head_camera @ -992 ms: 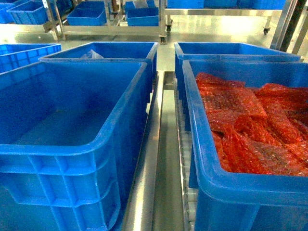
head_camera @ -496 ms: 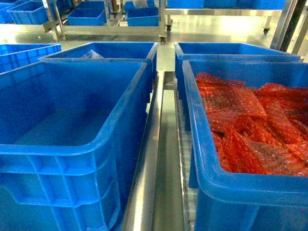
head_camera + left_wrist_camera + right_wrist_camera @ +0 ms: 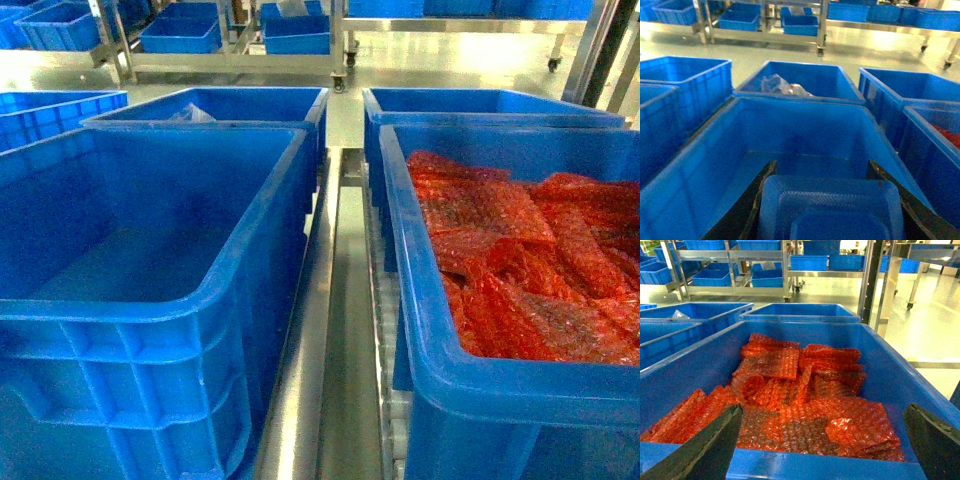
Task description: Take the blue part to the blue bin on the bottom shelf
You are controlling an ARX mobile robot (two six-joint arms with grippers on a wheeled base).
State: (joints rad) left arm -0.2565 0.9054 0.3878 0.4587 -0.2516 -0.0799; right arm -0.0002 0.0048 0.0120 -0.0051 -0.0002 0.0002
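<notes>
A blue part was visible at the bottom centre of the left wrist view, between the left claw's fingers.

Left claw [image 3: 827,200]: dark fingers [image 3: 747,210] about half open at 7 and 5 o'clock of the left wrist view, the blue part between them, hanging over the empty blue bin [image 3: 790,145], whose smooth moulded walls were ribbed under the rim. A pale translucent plastic bag [image 3: 782,86] lay in the rear bin [image 3: 800,80] at 12 o'clock.

Right claw [image 3: 820,440]: fingers spread and gripping nothing, poised over the near rim of the crate [image 3: 890,365] filled with overlapping red bubble-wrap sheets [image 3: 800,390], dimpled and glossy.

Between the two crate rows in the head view ran a brushed-steel centre divider rail [image 3: 305,380] of the bottom shelf, with white rollers [image 3: 385,300] just right of it.
</notes>
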